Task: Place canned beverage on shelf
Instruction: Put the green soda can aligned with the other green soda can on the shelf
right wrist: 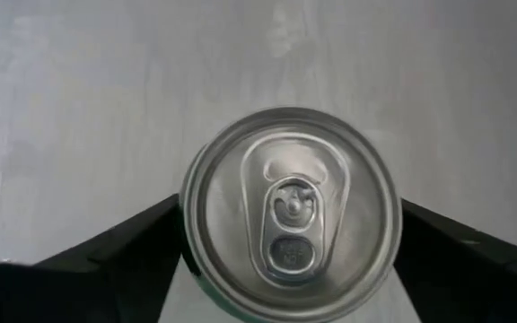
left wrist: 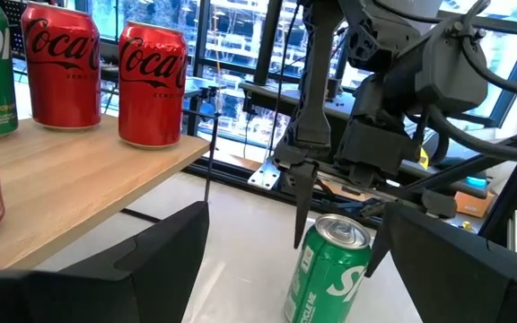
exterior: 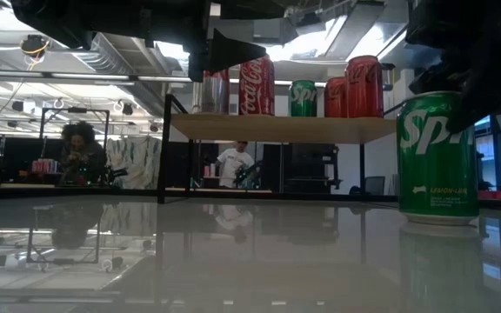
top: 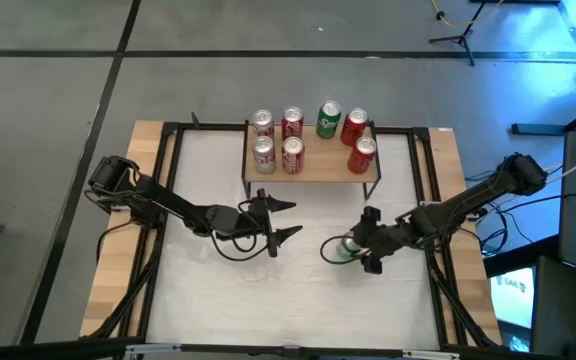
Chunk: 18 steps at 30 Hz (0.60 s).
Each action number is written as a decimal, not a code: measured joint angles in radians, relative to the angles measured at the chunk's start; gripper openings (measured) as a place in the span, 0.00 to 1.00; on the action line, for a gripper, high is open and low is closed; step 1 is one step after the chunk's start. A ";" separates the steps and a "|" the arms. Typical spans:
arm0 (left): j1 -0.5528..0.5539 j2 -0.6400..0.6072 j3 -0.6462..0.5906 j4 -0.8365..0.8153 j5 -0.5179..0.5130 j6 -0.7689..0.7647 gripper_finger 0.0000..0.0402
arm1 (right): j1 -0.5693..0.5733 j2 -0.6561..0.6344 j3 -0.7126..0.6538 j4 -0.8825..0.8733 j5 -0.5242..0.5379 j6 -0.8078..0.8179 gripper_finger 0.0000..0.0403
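Green can [exterior: 437, 155] fills the right of the low view, closest to that camera, standing upright on the white table [exterior: 233, 261]. From straight above, in the right wrist view, its silver lid [right wrist: 290, 211] is centred between two dark fingers [right wrist: 119, 247], one on each side, neither seen pressed against the wall. The right gripper [top: 363, 248] is therefore judged to be spread around the can rather than clamped on it; no grip is shown. In the high view this sits at centre right of the frame.

Left of centre in that view, the left gripper [top: 280, 220] hangs with its jaws apart and nothing between them, waiting.

Farther back, at upper centre of the high view, the shelf [top: 313, 168] carries seven cans [top: 292, 124], mostly toward its back and left; bare plank is seen at its front centre, between cans.

To do this step well, the fingers should be closed squarely on the can's mid-height, with the can kept centred as now, so it is not tipped. A straight lift is then called for, high enough to clear the plank edge and the standing cans. The bare front centre looks the safest place to set it down.
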<state>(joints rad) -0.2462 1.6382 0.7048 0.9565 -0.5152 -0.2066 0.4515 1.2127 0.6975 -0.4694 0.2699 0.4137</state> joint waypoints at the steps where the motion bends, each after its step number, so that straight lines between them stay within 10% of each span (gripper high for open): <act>1: 0.000 0.000 0.000 0.000 0.000 0.000 0.81 | 0.000 0.001 0.000 0.001 -0.001 0.000 0.84; 5: 0.000 0.000 0.000 0.000 0.000 0.000 0.81 | 0.000 0.002 0.004 0.005 -0.001 0.000 0.71; 18: 0.000 0.000 0.000 0.000 0.000 0.000 0.81 | -0.035 0.003 0.157 -0.027 -0.044 -0.035 0.73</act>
<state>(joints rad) -0.2462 1.6383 0.7048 0.9565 -0.5152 -0.2065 0.4166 1.2156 0.8543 -0.4964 0.2261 0.3788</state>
